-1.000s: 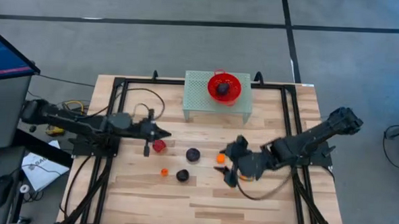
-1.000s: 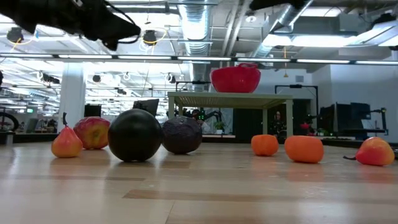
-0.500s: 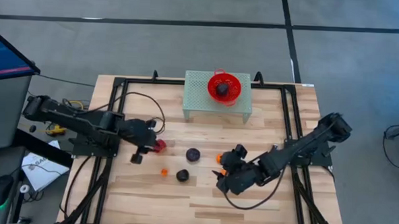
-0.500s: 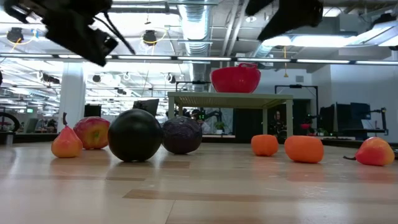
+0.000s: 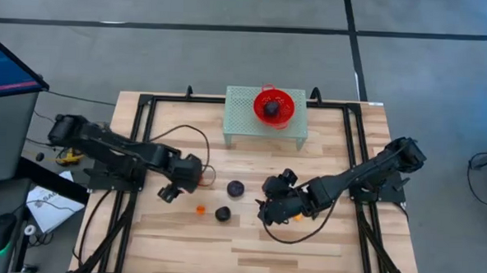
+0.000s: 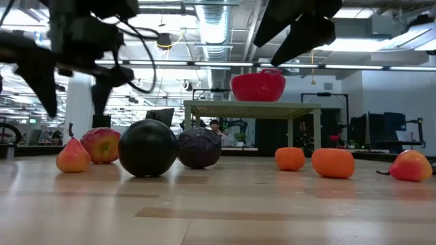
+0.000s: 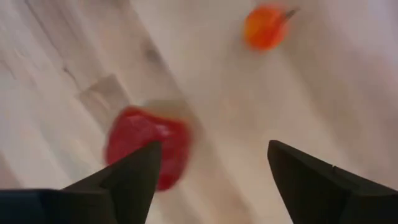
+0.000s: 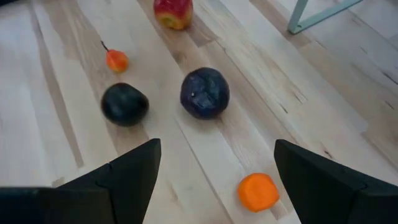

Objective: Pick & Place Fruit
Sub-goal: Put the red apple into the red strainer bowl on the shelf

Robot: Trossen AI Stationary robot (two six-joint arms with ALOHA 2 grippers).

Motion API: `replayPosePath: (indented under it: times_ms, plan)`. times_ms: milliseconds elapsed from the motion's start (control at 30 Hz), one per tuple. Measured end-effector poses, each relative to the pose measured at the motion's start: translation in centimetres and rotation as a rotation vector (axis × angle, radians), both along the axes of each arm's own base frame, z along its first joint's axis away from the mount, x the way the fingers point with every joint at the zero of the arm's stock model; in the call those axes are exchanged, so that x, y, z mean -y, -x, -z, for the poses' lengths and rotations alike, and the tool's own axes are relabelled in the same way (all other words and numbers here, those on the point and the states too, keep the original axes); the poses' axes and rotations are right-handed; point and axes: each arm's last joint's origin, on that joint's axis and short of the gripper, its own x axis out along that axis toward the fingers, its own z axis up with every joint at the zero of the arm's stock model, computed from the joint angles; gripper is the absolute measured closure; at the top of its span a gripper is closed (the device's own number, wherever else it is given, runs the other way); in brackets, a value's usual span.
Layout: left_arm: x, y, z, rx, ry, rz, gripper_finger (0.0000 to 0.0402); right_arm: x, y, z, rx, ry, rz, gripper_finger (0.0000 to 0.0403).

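Note:
A red fruit [image 7: 146, 152] lies on the wooden table just below my left gripper [image 7: 214, 146]. That gripper is open and points down, and one finger partly covers the fruit. In the low view its fingers [image 6: 41, 88] hang above the red fruit [image 6: 101, 145], clear of it. A small orange fruit [image 5: 200, 209], a black fruit [image 5: 222, 213] and a purple fruit [image 5: 235, 188] rest on the table between the arms. My right gripper [image 5: 269, 205] hovers open to their right, above an orange fruit [image 8: 258, 191]. The red bowl [image 5: 285, 100] holds a dark fruit [image 5: 271, 108].
The bowl stands on a pale green raised stand [image 5: 242, 120] at the table's far middle. More fruits lie on the table in the low view, two orange ones [image 6: 333, 163] and a reddish one [image 6: 411, 165]. A black frame [image 5: 146, 107] borders the table.
My left gripper has opened, drawn back toward the table's left and near edges, and tipped downward over the red fruit. My right gripper has shifted a little toward the table's left edge and stays open. No fruit has moved.

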Motion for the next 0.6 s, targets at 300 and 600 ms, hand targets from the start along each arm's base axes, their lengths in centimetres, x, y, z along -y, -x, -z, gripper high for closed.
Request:
replayPosePath:
  times_ms: [300,600]
  plan:
    - [0.1,-1.7,-0.1,0.045,-0.189,0.149,0.0102,-0.2,0.1,0.0,-0.005,0.0,-0.018,0.0094]
    - [-1.5,-2.3,1.2,-0.023,-0.109,0.066,0.0102,-0.3,0.1,0.0,-0.001,-0.004,-0.016,0.0094]
